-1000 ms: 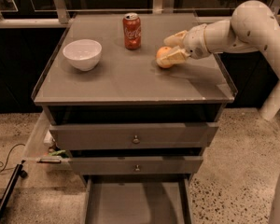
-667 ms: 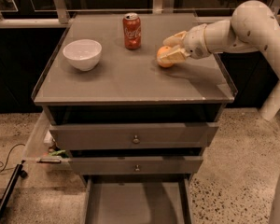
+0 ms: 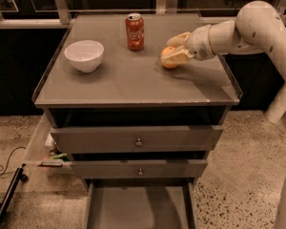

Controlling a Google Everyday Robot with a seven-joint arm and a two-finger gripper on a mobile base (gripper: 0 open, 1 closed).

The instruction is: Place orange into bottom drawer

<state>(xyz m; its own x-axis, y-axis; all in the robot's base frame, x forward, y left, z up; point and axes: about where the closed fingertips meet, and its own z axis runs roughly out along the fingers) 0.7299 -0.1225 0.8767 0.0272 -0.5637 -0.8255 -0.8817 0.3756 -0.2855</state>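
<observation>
The gripper is over the right side of the bench, about midway front to back, its jaws pinching the orange, which rests on the bench. I judge that lifting it and lowering it into the open bottom drawer are left to do.

Arm stretched, seemingly level; end effector right of centre.
</observation>
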